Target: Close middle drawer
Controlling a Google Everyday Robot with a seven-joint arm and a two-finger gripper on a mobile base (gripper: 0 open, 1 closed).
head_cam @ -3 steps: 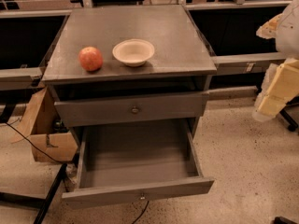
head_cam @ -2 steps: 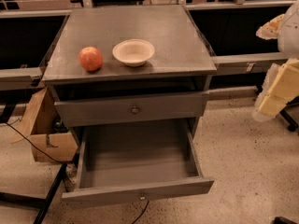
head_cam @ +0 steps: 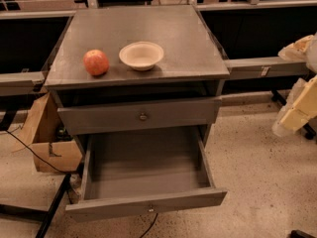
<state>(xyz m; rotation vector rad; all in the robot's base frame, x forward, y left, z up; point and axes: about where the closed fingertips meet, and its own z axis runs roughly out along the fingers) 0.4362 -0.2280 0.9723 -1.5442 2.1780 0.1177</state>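
Comparing this moment with the frames from a second before, only the arm at the right edge has shifted: the furniture and the objects on it hold the same positions.

Grey metal cabinet [head_cam: 148, 29]: stands at centre on a speckled pale floor [head_cam: 257, 172], its flat top bearing two objects.

Middle drawer [head_cam: 146, 172], a wide, shallow grey metal drawer: pulled fully out toward the camera. Its interior is exposed and bare, and its flat front panel lies near the lower edge of the view. It is not closed.

Upper grey drawer front [head_cam: 99, 118]: shut flush beneath the cabinet top, directly above the open drawer.

Brown cardboard box [head_cam: 49, 143]: sits on the floor just beside the cabinet's left side, flaps open.

Gripper [head_cam: 299, 110]: the pale cream end of the arm hangs at the right edge of the view, above the floor and well apart from the cabinet and the open drawer. It touches nothing that can be seen and holds nothing visible. It is set wide open.

Shallow cream round bowl [head_cam: 141, 55]: upright on the cabinet top, near the front edge.

Red apple [head_cam: 96, 62]: rests just left of the bowl, apart from it.

Thin black cable [head_cam: 29, 150]: runs across the floor at left, passing in front of the box.

Round knob [head_cam: 143, 116]: centred on the upper front. A smaller knob [head_cam: 150, 209] is centred on the open drawer's panel.
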